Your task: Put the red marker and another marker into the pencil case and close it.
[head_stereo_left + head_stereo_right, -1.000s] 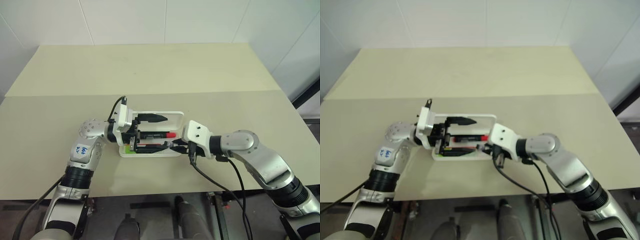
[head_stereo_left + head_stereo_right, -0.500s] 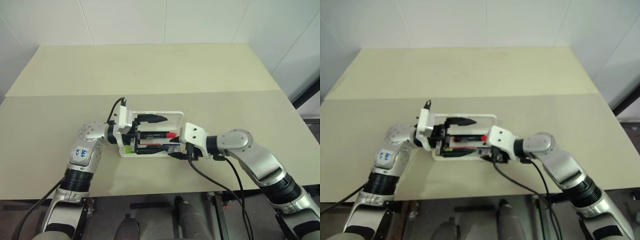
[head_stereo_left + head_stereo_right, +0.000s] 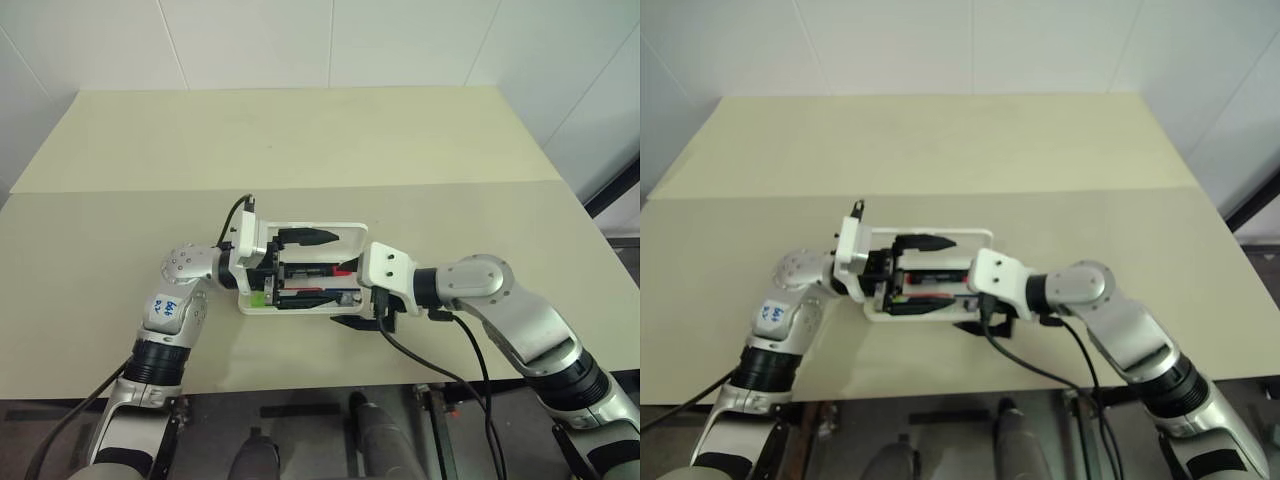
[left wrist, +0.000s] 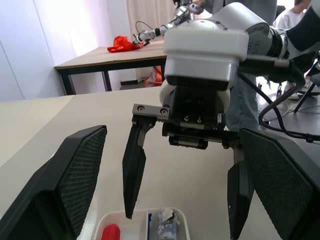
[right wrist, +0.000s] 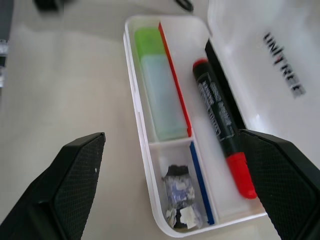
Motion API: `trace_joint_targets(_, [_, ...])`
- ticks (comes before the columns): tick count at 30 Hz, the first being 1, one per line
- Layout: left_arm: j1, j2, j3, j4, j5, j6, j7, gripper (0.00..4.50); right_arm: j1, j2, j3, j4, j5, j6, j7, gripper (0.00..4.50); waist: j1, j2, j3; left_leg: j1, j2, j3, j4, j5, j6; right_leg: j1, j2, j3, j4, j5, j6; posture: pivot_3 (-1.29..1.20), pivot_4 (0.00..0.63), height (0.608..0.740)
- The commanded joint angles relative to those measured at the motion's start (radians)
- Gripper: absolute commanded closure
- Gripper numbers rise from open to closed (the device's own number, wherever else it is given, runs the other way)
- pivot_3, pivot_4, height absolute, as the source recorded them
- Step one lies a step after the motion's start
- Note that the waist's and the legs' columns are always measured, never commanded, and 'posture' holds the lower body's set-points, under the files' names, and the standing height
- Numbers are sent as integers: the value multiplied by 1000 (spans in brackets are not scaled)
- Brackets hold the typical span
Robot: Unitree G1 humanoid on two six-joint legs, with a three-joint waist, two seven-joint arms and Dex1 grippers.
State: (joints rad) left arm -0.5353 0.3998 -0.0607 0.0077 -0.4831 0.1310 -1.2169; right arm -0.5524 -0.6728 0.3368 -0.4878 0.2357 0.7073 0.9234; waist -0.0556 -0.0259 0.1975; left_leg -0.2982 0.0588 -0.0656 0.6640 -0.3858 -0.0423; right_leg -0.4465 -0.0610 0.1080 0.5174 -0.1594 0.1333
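The pencil case (image 5: pixel 150 150) lies open on the table (image 3: pixel 300 140), with its lid (image 5: pixel 270 65) tipped back. The red marker (image 5: pixel 220 125) lies inside it, in the long slot next to the lid. A flat block with a green end lies in the slot beside it. A small crumpled bit (image 5: pixel 180 195) sits in the little end pocket.

The right gripper (image 4: pixel 182 190) hangs over one end of the case with its fingers spread wide and nothing in them. The left gripper (image 3: pixel 290 255) is at the other end, wide open too, holding nothing.

Both markers look to be in, so I think only the closing is left. The case is light, so a push on the lid could make it slide away. The lid might also catch a finger that is over the tray
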Motion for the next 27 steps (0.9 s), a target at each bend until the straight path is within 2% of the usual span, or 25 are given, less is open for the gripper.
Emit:
trace_joint_targets(1, [1, -12, -5, -57, -39, 18, -2, 0, 17, -21, -69, -127, 59, 71, -12, 7, 0, 0, 0, 0, 0, 0, 0, 0, 0, 0, 0, 0, 0, 0, 0, 0, 150, 740])
trace_joint_targets(9, [-24, -47, -4, -121, -93, 85, 12, 0, 56, -74, -200, -310, 170, 250, -72, 7, 1, 0, 0, 0, 0, 0, 0, 0, 0, 0, 0, 0, -1, 0, 0, 0, 150, 740])
trace_joint_targets(15, [-65, -67, 9, -159, -133, 137, 48, 0, 69, -116, -329, -362, 230, 350, -124, 7, 1, 0, 0, 0, 0, 0, 0, 0, 0, 0, 0, 0, -5, -1, 0, 0, 150, 740])
trace_joint_targets(21, [-144, -81, 56, -182, -189, 220, 157, 0, 91, -155, -407, -352, 239, 373, -171, 7, 1, -1, 1, 0, 0, 0, 0, -1, 0, 0, 0, 0, -6, -1, 1, 0, 150, 740])
trace_joint_targets(27, [-194, -54, 99, -176, -191, 278, 240, 0, 98, -189, -458, -303, 227, 335, -197, 7, 1, -1, 1, 0, 0, 0, 0, -2, 3, 0, 0, 0, -7, -2, 1, 0, 150, 740])
